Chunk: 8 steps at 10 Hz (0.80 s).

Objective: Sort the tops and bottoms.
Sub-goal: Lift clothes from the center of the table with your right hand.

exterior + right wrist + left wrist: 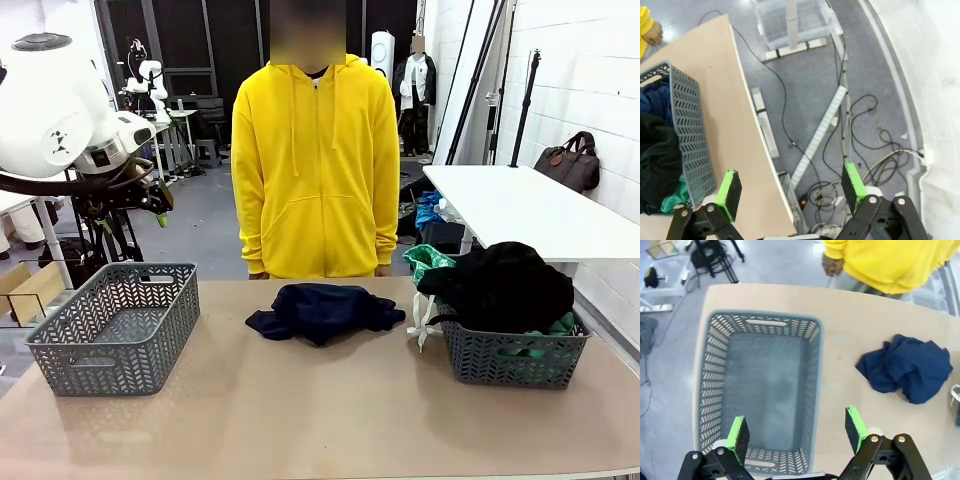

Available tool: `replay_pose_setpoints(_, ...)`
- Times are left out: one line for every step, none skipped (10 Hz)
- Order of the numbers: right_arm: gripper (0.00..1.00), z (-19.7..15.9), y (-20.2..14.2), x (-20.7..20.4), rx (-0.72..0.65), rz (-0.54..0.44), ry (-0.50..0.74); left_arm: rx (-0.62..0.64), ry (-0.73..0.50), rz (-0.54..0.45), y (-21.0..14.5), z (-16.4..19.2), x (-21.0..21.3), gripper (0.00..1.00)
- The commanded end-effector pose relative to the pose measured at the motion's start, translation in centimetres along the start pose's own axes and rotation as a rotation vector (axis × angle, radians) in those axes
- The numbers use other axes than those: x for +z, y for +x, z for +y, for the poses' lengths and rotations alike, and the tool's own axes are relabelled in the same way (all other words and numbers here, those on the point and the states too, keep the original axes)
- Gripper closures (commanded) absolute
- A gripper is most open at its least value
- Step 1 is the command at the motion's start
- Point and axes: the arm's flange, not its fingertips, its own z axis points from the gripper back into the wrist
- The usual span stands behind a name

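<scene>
We hang our left gripper (797, 430) above the near end of the empty grey basket (715, 365) on our left side of the table (320, 420), jaws spread wide with nothing between the green pads (738, 436); our right gripper (790, 192) is spread just as wide and holds nothing, looking down past the table's right edge at a floor strewn with cables (855, 125); the loose navy garment (322, 311) lies crumpled mid-table in front of the person in the yellow hoodie (315, 170), between the two baskets, its longer spread running roughly across the table from left to right; in the left wrist view it (907, 368) sits off to the right of the jaws and farther toward the person, well apart from the pads, so we judge the left arm the nearer and a reach across toward the middle the coming move; the remaining tops and bottoms (505, 285), black cloth heaped over bright green with white cords, fill the right basket (515, 355); the front view shows both baskets and the whole heap at once, while the right wrist view catches just that basket's wall (687, 130) with dark cloth behind it, and the left wrist view shows the left basket's bare floor.
</scene>
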Motion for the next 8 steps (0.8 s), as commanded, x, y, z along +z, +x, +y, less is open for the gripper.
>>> replay_pose_setpoints(0.00, 0.0, -0.2, 0.0, 0.014, 0.009, -0.012, -0.028, 0.029, 0.063, 2.0, 0.3, 0.2, 0.00)
replay_pose_setpoints(0.00, 0.0, 0.0, 0.0, 0.000, 0.000, 0.000, 0.000, 0.000, 0.000, 0.0, 0.0, 0.0, 0.00)
replay_pose_setpoints(0.00, 2.1, 1.8, 2.4, 0.051, -0.047, -0.009, 0.000, 0.000, 0.000, 0.0, 0.0, 0.0, 0.00)
replay_pose_setpoints(0.00, 5.8, 3.6, 5.3, 0.136, -0.107, 0.022, 0.000, 0.000, 0.000, 0.0, 0.0, 0.0, 0.00)
replay_pose_setpoints(0.00, 11.2, 5.1, 8.4, 0.261, -0.138, 0.072, 0.000, 0.000, 0.000, 0.0, 0.0, 0.0, 0.00)
replay_pose_setpoints(0.00, 16.4, 5.9, 10.4, 0.413, -0.176, 0.129, 0.000, 0.000, 0.000, 0.0, 0.0, 0.0, 0.00)
replay_pose_setpoints(0.00, 21.7, 6.0, 12.1, 0.550, -0.164, 0.190, 0.000, 0.000, 0.000, 0.0, 0.0, 0.0, 0.00)
replay_pose_setpoints(0.00, 26.4, 5.8, 13.3, 0.693, -0.131, 0.290, 0.000, 0.000, 0.000, 0.0, 0.0, 0.0, 0.00)
